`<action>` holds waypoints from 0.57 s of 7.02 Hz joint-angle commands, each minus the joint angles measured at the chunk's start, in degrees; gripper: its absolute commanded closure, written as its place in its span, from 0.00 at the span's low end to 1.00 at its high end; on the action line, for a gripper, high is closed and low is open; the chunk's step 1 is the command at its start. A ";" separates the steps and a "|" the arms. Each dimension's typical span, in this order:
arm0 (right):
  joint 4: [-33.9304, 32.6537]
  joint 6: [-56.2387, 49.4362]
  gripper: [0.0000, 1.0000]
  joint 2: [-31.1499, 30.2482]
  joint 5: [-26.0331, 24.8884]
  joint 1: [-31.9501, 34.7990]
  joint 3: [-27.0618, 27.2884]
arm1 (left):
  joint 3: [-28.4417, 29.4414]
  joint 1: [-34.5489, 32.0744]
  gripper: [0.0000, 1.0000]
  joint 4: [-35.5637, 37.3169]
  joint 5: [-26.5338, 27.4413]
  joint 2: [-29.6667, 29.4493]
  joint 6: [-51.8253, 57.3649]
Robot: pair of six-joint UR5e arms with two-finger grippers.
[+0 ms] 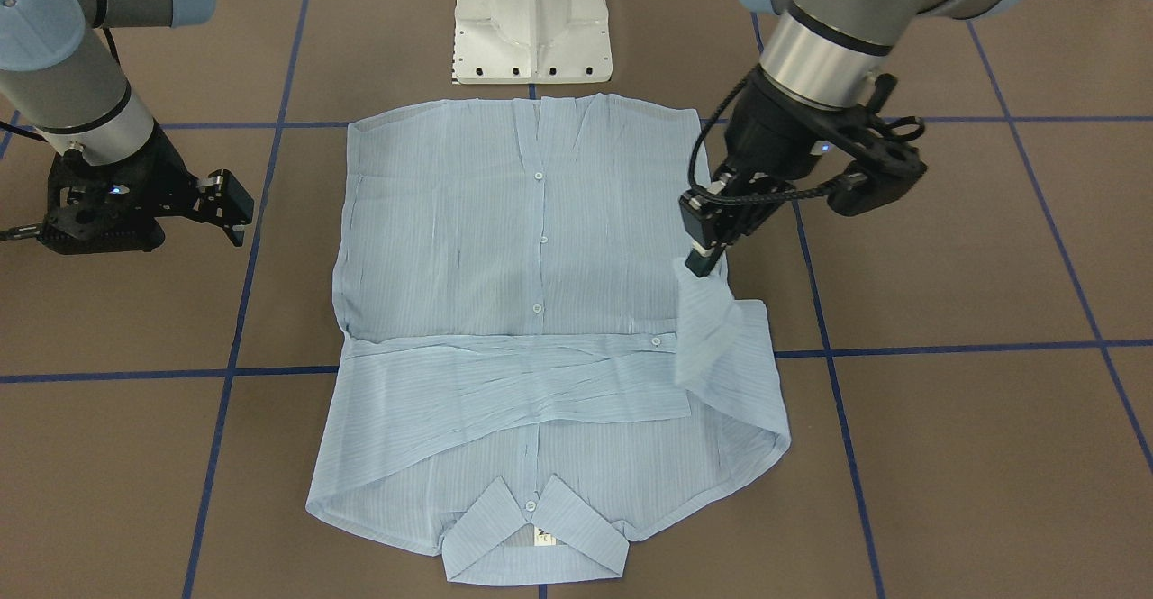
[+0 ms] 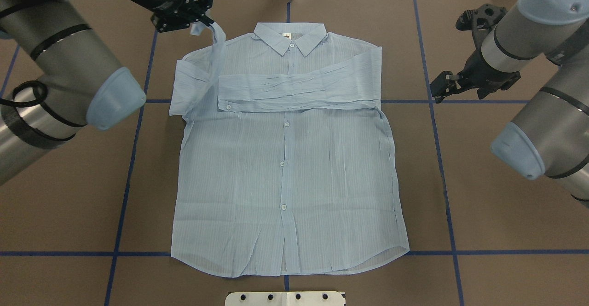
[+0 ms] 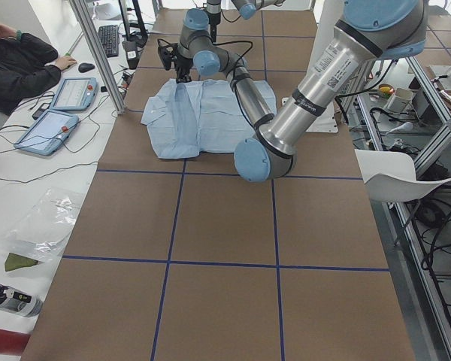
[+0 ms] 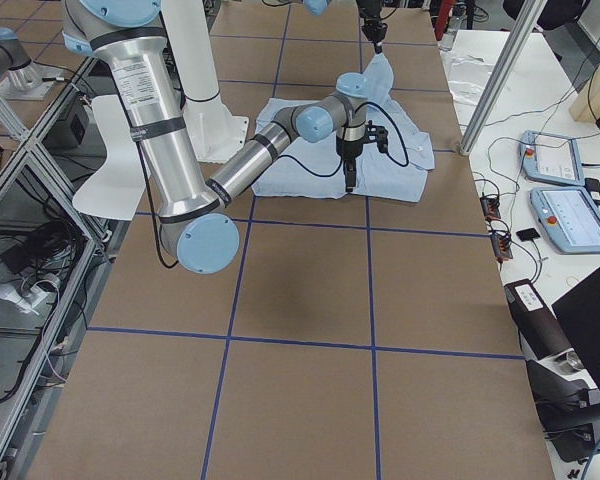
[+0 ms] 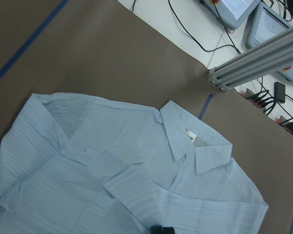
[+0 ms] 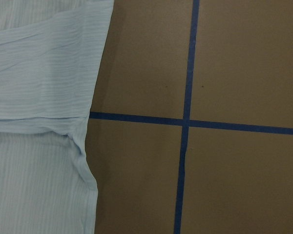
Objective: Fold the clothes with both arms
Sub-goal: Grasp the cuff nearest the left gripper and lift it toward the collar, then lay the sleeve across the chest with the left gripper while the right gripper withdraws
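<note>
Upper left overhead, our left gripper [image 2: 201, 23] clamps the sleeve [image 2: 220, 53] of the shirt [image 2: 285, 168]. Our right gripper [image 2: 439, 89] hangs mid right, clear of it; it is wide open.

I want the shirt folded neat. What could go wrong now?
The left gripper pinches only the end of the raised sleeve, so the thin cloth might slip out. Laying it across could also rumple the other sleeve, already folded over the shirt.
</note>
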 commanded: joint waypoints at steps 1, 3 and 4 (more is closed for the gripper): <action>0.01 -0.33 0.00 -0.49 0.00 0.17 -0.06 | 7.75 3.46 1.00 -7.50 -0.07 -6.03 -9.46; 0.01 -0.33 0.00 -0.49 -0.09 0.17 -0.15 | 10.15 4.86 1.00 -12.29 0.02 -6.22 -12.90; 0.01 -0.25 0.00 -0.40 -0.09 0.08 -0.32 | 10.33 6.62 1.00 -12.39 0.28 -6.04 -13.36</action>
